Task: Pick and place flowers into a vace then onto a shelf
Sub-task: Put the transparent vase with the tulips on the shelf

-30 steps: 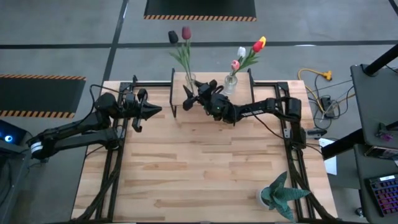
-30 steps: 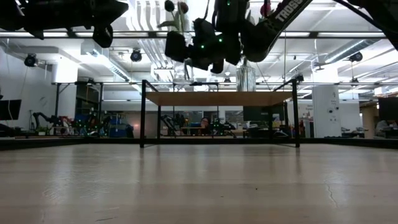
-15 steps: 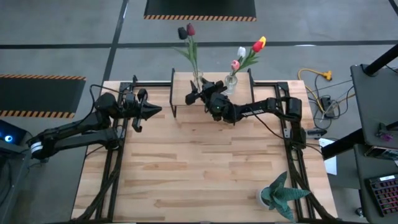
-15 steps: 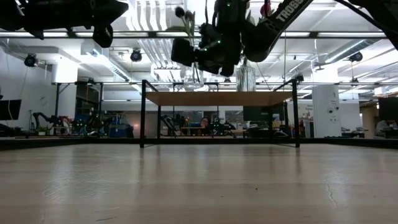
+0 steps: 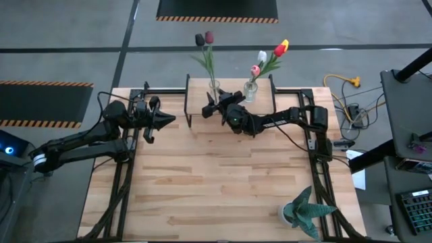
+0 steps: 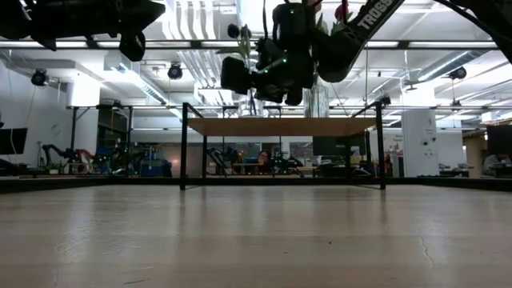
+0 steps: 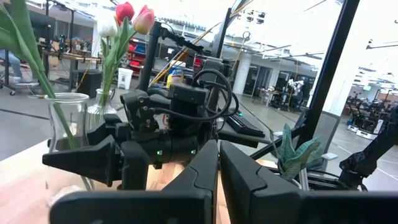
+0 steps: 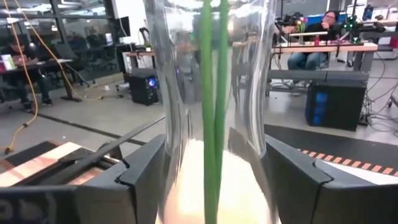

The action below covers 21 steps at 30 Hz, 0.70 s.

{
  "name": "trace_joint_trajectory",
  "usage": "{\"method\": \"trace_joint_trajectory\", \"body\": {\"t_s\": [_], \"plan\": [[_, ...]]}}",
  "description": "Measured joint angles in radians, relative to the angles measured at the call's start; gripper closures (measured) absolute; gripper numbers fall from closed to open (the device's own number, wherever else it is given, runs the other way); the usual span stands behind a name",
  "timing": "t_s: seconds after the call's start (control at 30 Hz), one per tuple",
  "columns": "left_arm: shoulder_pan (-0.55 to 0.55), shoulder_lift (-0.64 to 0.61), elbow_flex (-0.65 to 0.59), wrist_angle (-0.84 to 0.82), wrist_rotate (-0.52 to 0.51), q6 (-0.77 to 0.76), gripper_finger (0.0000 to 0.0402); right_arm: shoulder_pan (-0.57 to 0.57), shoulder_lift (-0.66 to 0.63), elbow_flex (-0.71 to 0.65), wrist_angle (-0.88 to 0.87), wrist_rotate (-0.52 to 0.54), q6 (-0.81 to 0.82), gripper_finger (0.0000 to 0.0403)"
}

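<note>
A clear glass vase (image 5: pixel 214 90) with two flowers, dark maroon and red (image 5: pixel 204 38), stands upright between the fingers of my right gripper (image 5: pixel 213 102) over the left part of the shelf (image 5: pixel 263 106). In the low view the gripper hides the vase's base, so I cannot tell whether it rests on the shelf board (image 6: pixel 320 126). A second glass vase (image 5: pixel 250 92) with white, pink, red and yellow flowers (image 5: pixel 270 54) stands on the shelf's far right part. My left gripper (image 5: pixel 170 120) is shut, holds nothing and hovers by the table's left edge. My right gripper pinches the vase's lower wall (image 8: pixel 171 149) between its two fingers (image 8: pixel 134 186), one on each side. The fingers come level from the table's right. The vase stands upright, with two green stems (image 8: pixel 211 112) running up its middle.
A spiky teal potted plant (image 5: pixel 305 210) stands at the table's near right corner. Cables (image 5: pixel 344 84) lie beyond the right edge. People sit at desks in the room beyond (image 8: pixel 323 37). Bare planks (image 5: pixel 216 175) fill the middle of the table.
My right gripper has turned at the wrist and swung the vase a little toward the table's right along the shelf, nearer the second vase. The vase leaned left a second ago and now stands upright, and its flower heads have shifted right. The grip has not changed.
</note>
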<state>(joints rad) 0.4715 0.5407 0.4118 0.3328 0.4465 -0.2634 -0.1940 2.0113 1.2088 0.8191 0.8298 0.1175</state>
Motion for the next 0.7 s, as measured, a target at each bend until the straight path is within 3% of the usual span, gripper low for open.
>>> {"method": "trace_joint_trajectory", "body": {"t_s": [0.47,0.7], "plan": [[0.000,0.000,0.000,0.000,0.055,0.000,0.0401,0.002,0.000,-0.014,0.003,-0.012,-0.023,0.0166],[0.000,0.000,0.000,0.000,0.057,0.000,0.0402,0.005,0.000,-0.009,-0.001,-0.072,-0.069,0.0114]]}}
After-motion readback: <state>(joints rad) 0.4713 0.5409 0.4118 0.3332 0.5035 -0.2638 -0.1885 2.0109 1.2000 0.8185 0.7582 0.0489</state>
